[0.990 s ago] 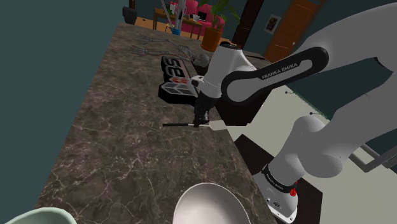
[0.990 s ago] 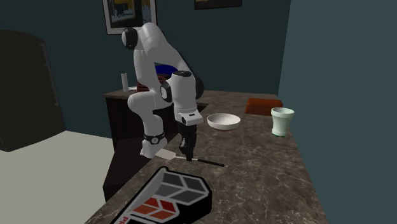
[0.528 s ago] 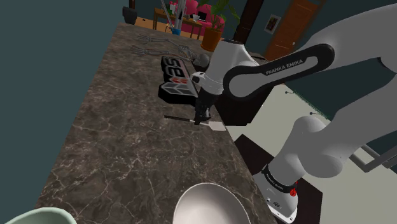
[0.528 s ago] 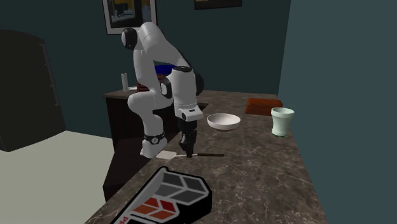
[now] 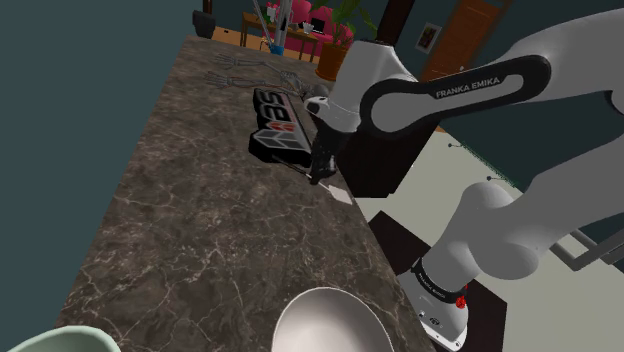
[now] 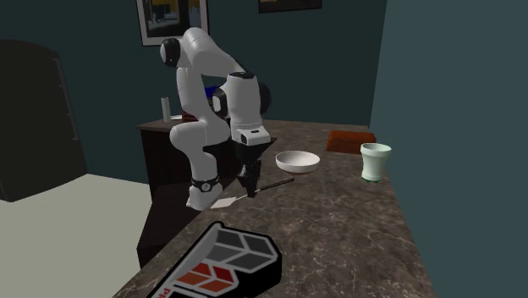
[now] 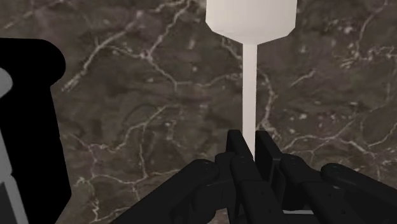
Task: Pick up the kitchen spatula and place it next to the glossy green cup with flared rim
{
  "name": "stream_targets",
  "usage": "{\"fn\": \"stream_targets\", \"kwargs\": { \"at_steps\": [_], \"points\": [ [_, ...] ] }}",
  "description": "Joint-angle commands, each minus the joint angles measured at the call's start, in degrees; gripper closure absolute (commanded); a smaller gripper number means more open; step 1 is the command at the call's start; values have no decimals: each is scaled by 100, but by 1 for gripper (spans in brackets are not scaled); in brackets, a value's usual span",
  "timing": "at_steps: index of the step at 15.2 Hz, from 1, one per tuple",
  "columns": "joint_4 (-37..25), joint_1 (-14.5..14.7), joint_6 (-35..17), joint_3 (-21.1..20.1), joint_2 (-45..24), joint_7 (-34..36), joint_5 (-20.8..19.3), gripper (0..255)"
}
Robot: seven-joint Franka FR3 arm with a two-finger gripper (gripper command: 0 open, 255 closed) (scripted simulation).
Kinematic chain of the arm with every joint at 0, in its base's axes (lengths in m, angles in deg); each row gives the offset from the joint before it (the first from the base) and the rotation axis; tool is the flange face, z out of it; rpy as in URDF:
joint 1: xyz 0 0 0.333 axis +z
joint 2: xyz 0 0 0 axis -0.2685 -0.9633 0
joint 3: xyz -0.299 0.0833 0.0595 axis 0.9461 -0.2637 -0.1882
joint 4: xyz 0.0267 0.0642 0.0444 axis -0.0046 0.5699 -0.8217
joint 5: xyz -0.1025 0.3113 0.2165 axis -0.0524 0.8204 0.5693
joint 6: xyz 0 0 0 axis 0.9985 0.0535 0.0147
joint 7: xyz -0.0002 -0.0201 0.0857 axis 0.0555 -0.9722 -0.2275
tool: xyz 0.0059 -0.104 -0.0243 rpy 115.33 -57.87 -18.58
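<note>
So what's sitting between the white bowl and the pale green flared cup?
Nothing: bare dark marbled countertop separates the white bowl from the pale green flared cup, seen in the second exterior view.

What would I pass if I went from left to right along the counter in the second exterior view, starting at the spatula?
spatula, clasped in the pincer → white bowl → pale green cup. The black box with coloured squares and the brown box overlap their neighbours, so I left them out.
</note>
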Motion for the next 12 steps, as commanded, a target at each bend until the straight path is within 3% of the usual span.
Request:
{"fn": "stream_targets", "kwargs": {
  "at_steps": [1, 12],
  "points": [
    [-95, -3, 178, -2, 80, 9, -7, 255],
    [-702, -13, 1124, -10, 419, 53, -33, 255]
  ]
}}
